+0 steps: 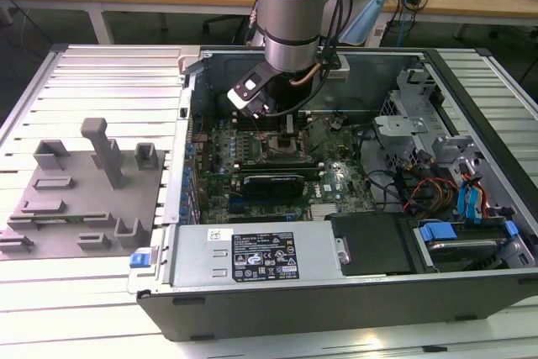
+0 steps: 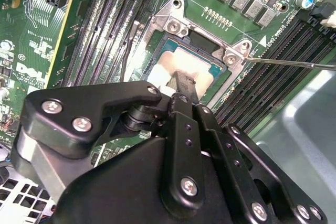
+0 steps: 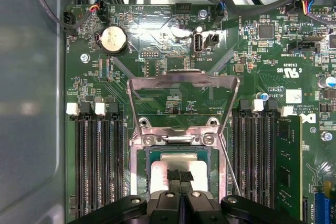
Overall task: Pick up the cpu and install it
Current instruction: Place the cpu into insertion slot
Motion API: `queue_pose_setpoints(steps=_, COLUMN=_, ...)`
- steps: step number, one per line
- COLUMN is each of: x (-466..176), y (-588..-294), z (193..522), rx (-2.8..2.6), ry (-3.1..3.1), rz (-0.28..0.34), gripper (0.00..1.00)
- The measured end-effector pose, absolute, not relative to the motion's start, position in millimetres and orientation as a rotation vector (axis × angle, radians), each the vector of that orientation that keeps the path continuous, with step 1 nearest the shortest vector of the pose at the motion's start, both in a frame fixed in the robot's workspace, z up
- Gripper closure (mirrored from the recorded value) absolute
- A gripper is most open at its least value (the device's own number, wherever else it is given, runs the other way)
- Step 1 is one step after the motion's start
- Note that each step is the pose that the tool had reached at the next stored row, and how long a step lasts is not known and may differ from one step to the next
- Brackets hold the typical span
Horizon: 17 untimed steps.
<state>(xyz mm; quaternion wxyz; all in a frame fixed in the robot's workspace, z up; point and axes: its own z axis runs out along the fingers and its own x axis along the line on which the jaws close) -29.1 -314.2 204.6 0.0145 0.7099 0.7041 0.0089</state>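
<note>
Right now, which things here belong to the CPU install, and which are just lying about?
Job in hand: gripper, cpu, socket, open load plate.
Lying about: grey fixture, coin cell battery, memory slots, power supply.

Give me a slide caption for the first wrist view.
Black end effector over the silvery-grey square metal-topped cpu lying in the motherboard socket, silver hinged load plate raised.
</note>
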Motion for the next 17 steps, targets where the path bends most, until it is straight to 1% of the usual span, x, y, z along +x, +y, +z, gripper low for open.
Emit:
queue_pose_setpoints(steps=7, x=-29, y=-314, z=215, rx=2.21, ry=2.192, rz=0.026, gripper=0.89)
queue_pose_setpoints(steps=17, x=-29, y=-314, z=254, rx=2.209, ry=2.191, rz=0.025, gripper=0.89)
